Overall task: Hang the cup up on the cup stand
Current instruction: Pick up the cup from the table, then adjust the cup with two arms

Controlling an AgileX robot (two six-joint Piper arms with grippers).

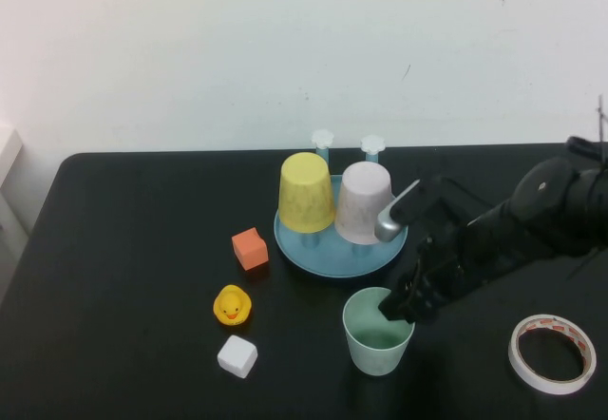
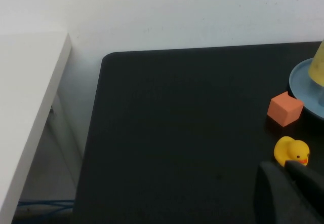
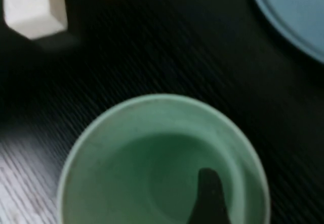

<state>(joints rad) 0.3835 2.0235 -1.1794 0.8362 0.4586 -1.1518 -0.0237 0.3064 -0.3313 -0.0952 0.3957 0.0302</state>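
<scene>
The pale mint-green cup (image 1: 378, 344) stands upright, mouth up, on the black table in front of the cup stand. It fills the lower middle of the right wrist view (image 3: 126, 158). My right gripper (image 1: 399, 308) is at the cup's right rim. One dark finger (image 3: 208, 191) hangs inside the cup with a gap to the wall; the other finger is hidden. The cup stand (image 1: 328, 255) is a light-blue plate with two free white-capped pegs (image 1: 323, 138). A yellow cup (image 1: 305, 192) and a pinkish-white cup (image 1: 366, 201) sit inverted on it. My left gripper (image 2: 283, 167) shows only in its wrist view, fingers together, empty.
An orange cube (image 1: 250, 248), a yellow duck (image 1: 232, 305) and a white cube (image 1: 237, 355) lie left of the mint cup. A tape roll (image 1: 554, 353) lies at the front right. A white shelf (image 2: 25, 107) stands beyond the table's left edge.
</scene>
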